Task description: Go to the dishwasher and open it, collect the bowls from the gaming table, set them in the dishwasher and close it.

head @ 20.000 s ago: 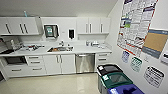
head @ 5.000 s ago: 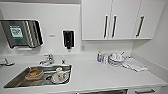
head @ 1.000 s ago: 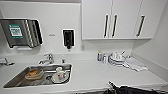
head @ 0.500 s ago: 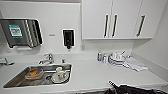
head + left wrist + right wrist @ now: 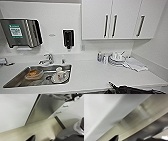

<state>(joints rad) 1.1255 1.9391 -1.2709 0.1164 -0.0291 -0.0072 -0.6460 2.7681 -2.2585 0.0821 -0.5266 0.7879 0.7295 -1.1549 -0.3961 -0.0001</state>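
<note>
**Arms close to the dishwasher front, grip unconfirmed**

The head view faces the white counter (image 5: pixel 100 75), with the sink (image 5: pixel 15 80) at lower left and crockery (image 5: pixel 116 58) at centre right. The dishwasher (image 5: pixel 50 110) shows as a brushed steel panel in the upper centre of the left wrist view. Whether either gripper is spread or pressed together cannot be told. Risk, as a judgement: a misjudged reach could scrape the steel front or miss the handle.

upper right: white wall cabinets (image 5: pixel 116 20) with dark bar handles | upper left: steel towel dispenser (image 5: pixel 21 32) on white wall | centre: dark soap dispenser (image 5: pixel 68 38) | lower left: steel sink (image 5: pixel 15 80), tap (image 5: pixel 47 59) behind | lower half: white counter (image 5: pixel 100 75) | left wrist view: beige floor (image 5: pixel 37 130)
</note>
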